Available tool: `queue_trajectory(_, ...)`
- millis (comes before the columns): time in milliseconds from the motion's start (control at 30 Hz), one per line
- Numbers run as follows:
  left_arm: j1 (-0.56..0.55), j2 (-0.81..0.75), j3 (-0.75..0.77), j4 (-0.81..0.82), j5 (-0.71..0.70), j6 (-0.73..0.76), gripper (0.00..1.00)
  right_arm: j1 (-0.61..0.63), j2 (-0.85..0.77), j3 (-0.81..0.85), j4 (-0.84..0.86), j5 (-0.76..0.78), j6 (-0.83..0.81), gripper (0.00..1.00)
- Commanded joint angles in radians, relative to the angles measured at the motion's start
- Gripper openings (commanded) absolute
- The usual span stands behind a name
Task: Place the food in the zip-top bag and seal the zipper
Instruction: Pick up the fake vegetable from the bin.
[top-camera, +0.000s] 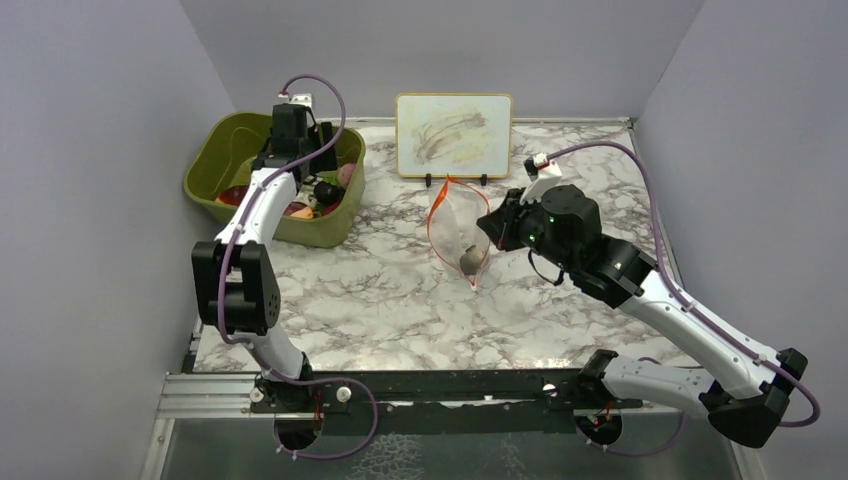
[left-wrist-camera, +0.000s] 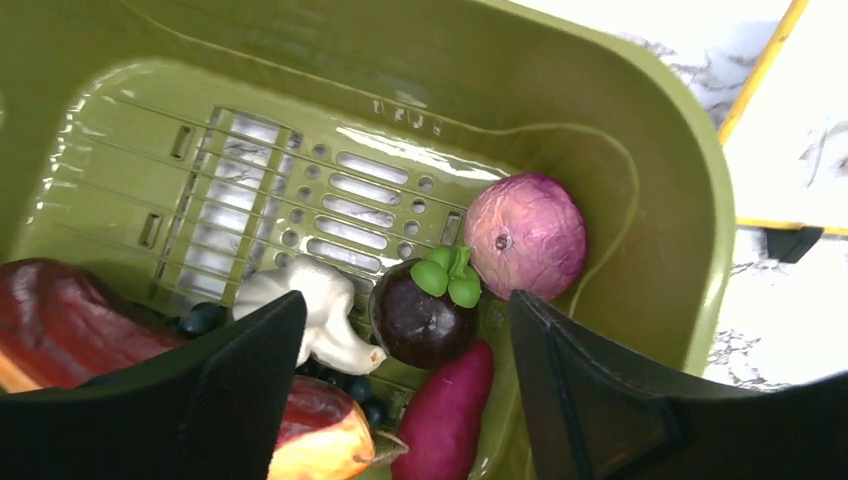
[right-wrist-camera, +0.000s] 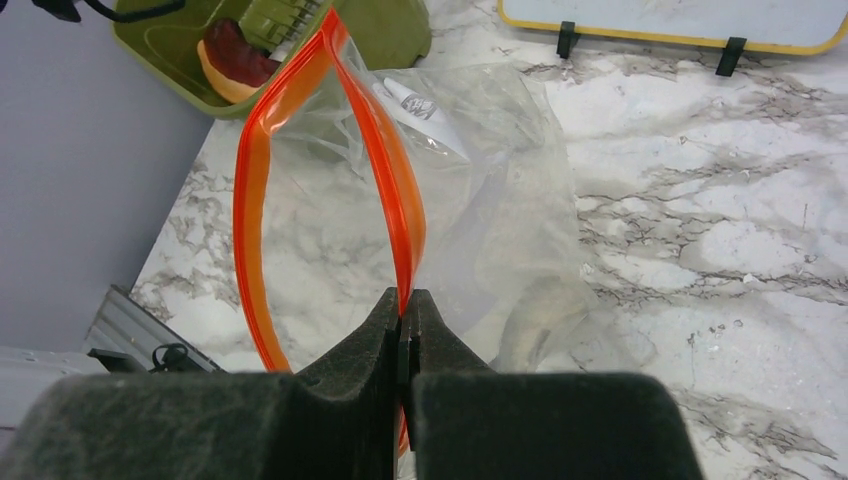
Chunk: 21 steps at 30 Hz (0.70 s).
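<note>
Hovering the left gripper (left-wrist-camera: 405, 325) high over the food in the olive-green plastic bin (left-wrist-camera: 650, 200), jaws spread wide, nothing between them. Straight beneath the gap, a round dark-purple toy fruit with a green leaf cap (left-wrist-camera: 420, 320). Just beyond it, ahead of the right-hand finger, a pink-purple ball-shaped piece (left-wrist-camera: 525, 232). Beside the left-hand finger, a whitish-grey lumpy piece shaped like garlic (left-wrist-camera: 320, 300). Nearer the wrist, a long magenta piece (left-wrist-camera: 445, 415). Out past the left-hand finger, the long orange-and-red toy hot dog (left-wrist-camera: 60, 320).

Pinching with the right gripper (right-wrist-camera: 405, 312), jaws fully closed on the thin orange-red zipper strip (right-wrist-camera: 250, 200) of the clear floppy plastic zip-top bag (right-wrist-camera: 480, 200), partway along one side of its mouth. Bag held upright, mouth bowed open ahead of the fingertips and facing toward the bin, lower part apparently resting on the marble-patterned table (right-wrist-camera: 700, 250).

Judged early in the job. Seemingly done: one small grey piece (top-camera: 468, 260) lying low inside the bag, as seen from the top camera. Most of the food in the bin, none of it gripped. Left to do: close on a piece, likely the dark-purple fruit under the gap, carry it across to the open mouth, drop it in, and repeat for the rest. Last of all, press the strip shut along its whole length; sealing not yet begun.
</note>
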<state>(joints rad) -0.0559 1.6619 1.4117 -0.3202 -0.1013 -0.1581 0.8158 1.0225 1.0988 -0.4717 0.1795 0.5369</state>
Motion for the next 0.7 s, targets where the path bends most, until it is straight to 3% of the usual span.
queue_trajectory(0,0.019,0.093,0.048,-0.011,0.094,0.027,0.8,-0.004,0.003,0.02,-0.022,0.033,-0.008,0.01)
queue_trajectory(167,0.027,0.166,0.065,-0.011,0.117,0.042,0.86,-0.004,-0.011,0.016,-0.043,0.063,0.011,0.01)
queue_trajectory(400,0.029,0.249,0.072,-0.02,0.152,0.073,0.86,-0.005,-0.075,-0.061,-0.027,0.125,0.045,0.01)
queue_trajectory(667,0.03,0.308,0.081,-0.017,0.113,0.07,0.84,-0.005,-0.063,-0.076,0.009,0.081,0.05,0.01)
